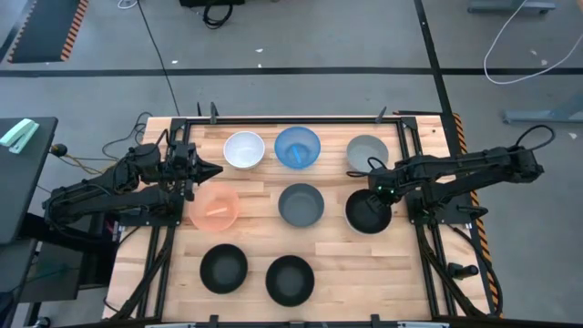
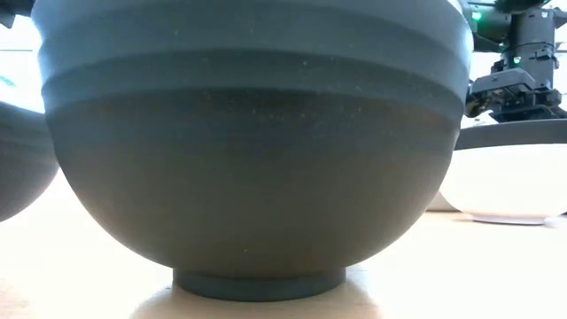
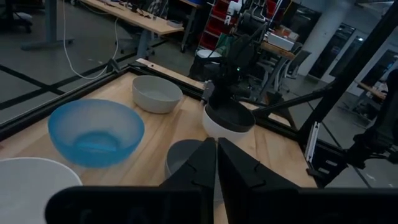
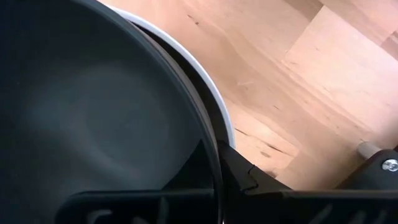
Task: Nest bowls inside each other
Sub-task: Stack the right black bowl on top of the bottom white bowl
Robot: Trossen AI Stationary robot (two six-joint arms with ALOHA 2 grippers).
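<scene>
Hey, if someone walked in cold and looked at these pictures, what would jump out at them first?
Probably the blue bowl, bright in the far row between a white bowl and a pale grey bowl. Next, the right hand gripping the rim of a black bowl that sits nested in a second white bowl.

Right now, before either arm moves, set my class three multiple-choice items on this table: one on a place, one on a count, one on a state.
1. Where is the blue bowl?
A. between a white bowl and the pale grey bowl
B. inside the pink-orange bowl
C. on the floor

2. How many black bowls show?
A. one
B. three
C. five

3. The black bowl at the right end effector is:
A. upside down
B. nested in a second white bowl
C. stacked on the blue bowl

Key: A, the high view's top row runs white, blue, grey; B, two stand alone and one is at the right arm; B, a white rim rings it.
</scene>
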